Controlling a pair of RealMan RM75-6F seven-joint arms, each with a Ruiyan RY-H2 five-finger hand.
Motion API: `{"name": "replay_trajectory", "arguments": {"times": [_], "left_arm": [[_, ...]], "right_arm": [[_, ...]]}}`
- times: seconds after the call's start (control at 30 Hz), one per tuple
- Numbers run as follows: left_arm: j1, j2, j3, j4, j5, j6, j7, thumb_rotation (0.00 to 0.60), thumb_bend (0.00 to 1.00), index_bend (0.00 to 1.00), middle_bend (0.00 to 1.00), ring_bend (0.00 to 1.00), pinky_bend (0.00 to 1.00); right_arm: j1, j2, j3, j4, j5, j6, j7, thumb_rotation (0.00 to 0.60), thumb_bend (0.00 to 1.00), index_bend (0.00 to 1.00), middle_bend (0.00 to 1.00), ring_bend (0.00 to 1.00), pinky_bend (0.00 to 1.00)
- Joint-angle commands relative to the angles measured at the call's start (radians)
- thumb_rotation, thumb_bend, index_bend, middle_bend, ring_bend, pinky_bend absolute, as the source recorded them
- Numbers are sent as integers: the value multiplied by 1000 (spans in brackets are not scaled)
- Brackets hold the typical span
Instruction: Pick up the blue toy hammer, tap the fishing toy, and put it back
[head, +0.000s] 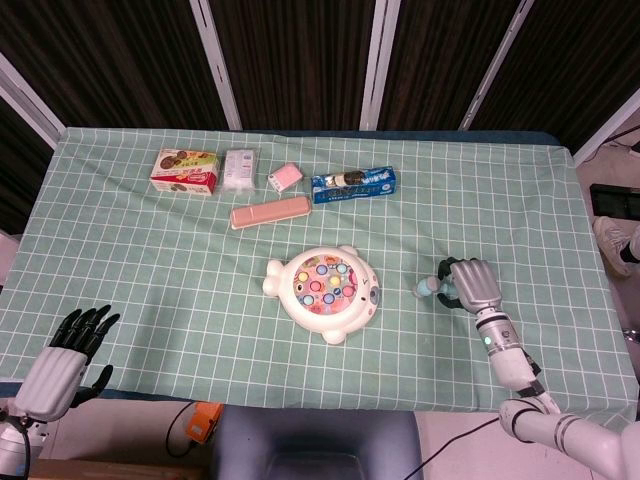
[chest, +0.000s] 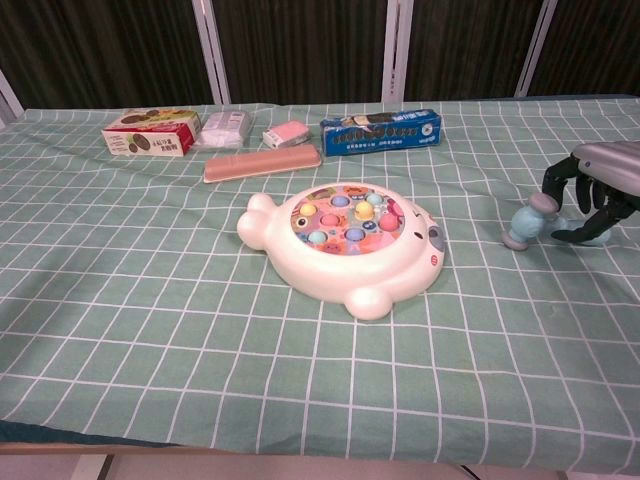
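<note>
This looks like a robot lab or test room rather than a home: the counter (head: 120, 250) wears a green checked cloth that fills the middle of the frame, and behind it, across the top, hang dark curtains (head: 290, 60) between white frame bars (head: 218, 65). Small props sit in a staged row at the upper left of the cloth, among them a snack box (head: 184, 170), a blue box (head: 353, 184) and a pink case (head: 268, 213). Cables (head: 180, 425) trail over bare floor along the bottom edge.

hammer handle (chest: 566, 222) behind fingers (chest: 556, 183)
</note>
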Motion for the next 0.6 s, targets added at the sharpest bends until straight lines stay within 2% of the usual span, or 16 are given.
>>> {"name": "replay_trajectory", "arguments": {"times": [0.03,0.13,0.2,0.3,0.33,0.37,0.43,0.5,0.6], "left_arm": [[0,0,1,0,1,0,0,600,417,0,0,0,55],[1,0,1,0,2,2,1,600,416,0,0,0,54],[2,1,1,0,1,3,0,600,417,0,0,0,55],[3,1,0,0,1,7,-2,600,417,0,0,0,54],[4,1,-1,1,1,8,-3,600,417,0,0,0,54],[4,1,-1,1,0,9,-3,600,417,0,0,0,54],[4,1,-2,1,0,9,-4,600,417,0,0,0,55],[5,3,-1,1,0,10,-6,600,417,0,0,0,54],[6,2,0,0,1,11,-3,600,418,0,0,0,54]], "right_arm": [[-5,7,1,-7,-3,9,3,600,387,620,558,582,594],[-18,29,-3,-35,-21,42,0,600,387,610,547,570,580],[-40,71,-9,-98,-48,100,-13,600,386,573,510,531,545],[-109,174,-37,-276,-80,208,-71,600,385,368,352,356,410],[-134,217,-52,-347,-87,236,-96,600,382,254,265,258,339],[-172,275,-76,-443,-98,277,-130,600,377,148,181,167,269],[-232,353,-120,-566,-130,348,-175,600,369,31,74,59,175],[-301,419,-175,-653,-193,436,-198,600,364,0,18,7,138],[-391,442,-226,-656,-283,564,-162,600,363,0,8,0,121]]}}
